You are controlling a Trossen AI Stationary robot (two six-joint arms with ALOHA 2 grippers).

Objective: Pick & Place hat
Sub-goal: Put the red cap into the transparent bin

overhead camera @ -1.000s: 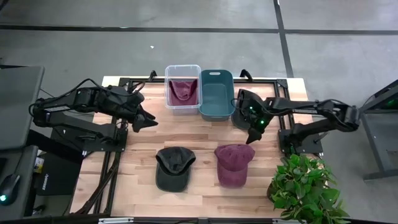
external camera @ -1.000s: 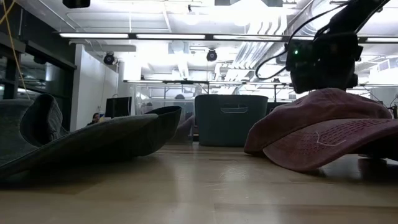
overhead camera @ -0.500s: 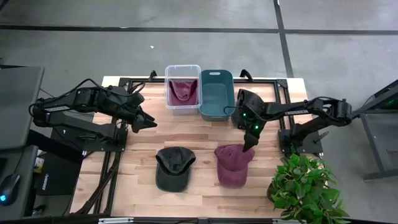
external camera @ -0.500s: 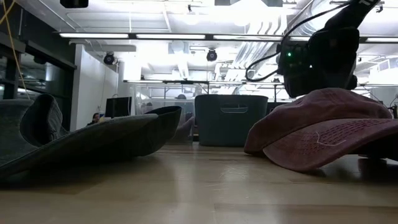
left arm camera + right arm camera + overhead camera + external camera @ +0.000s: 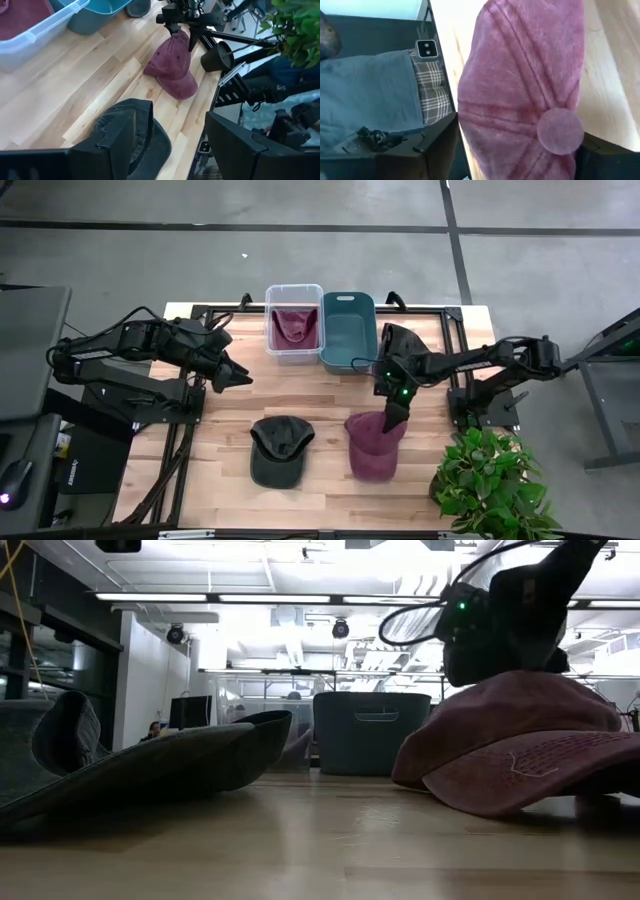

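Risk lies in a thin pinch: right tool [image 5: 393, 417] straddles the crown of the maroon hat [image 5: 375, 446] on the worktop [image 5: 310, 395], fingers spread around it, and soft fabric could slip free.

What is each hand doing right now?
Left hand: open, empty, over the table's left side.
Right hand: down on the maroon cap; grip cannot be told.
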